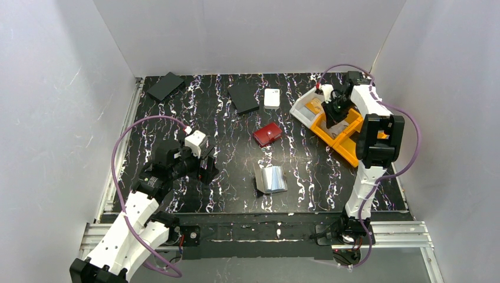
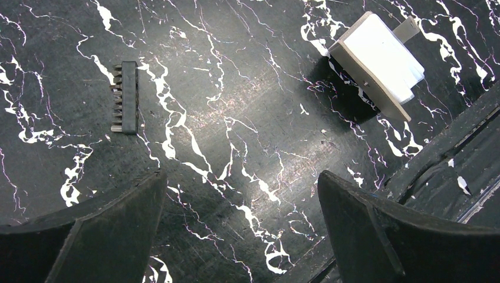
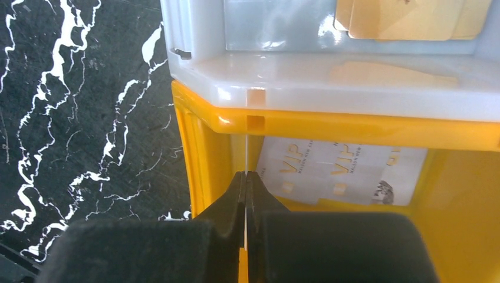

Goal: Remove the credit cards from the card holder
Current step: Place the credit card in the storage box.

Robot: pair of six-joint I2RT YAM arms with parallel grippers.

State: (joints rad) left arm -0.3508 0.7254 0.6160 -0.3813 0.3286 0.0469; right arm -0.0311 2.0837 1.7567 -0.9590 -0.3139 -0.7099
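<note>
– Near six o'clock from the dark red case (image 1: 267, 134), the card holder (image 1: 271, 178) is sitting on the surface (image 1: 224, 118), folded open and propped like a small tent. I cannot tell whether anything is lying inside it.

– How is it going to handle?

– Judging by looks: light, thin-walled and hinging freely, so it is probably sliding or flopping shut under a one-sided push. I would be pinning one half flat and working from the open edge. The credit card (image 3: 245, 153) showing edge-on in the right wrist view is looking very thin, stiff and slick. It is awkward to lift when lying flat and easier to pinch across a free edge.

– Right arm?

– It is reaching out to about two o'clock, wrist bending down over the trays. The right fingers (image 3: 224, 206) are pressing together with that thin pale edge running up between them, so I am reading it as clamped. It is hanging inside the orange tray (image 3: 194, 147), just beside the white tray (image 3: 354, 82). Pale VIP cards (image 3: 342, 171) are lying in the orange tray.

– Left arm?

– It is crouching low at about eight o'clock, well apart from the holder. The left fingers (image 2: 118, 230) are spreading wide, gripping nothing. The holder is showing at one o'clock in that wrist view.
</note>
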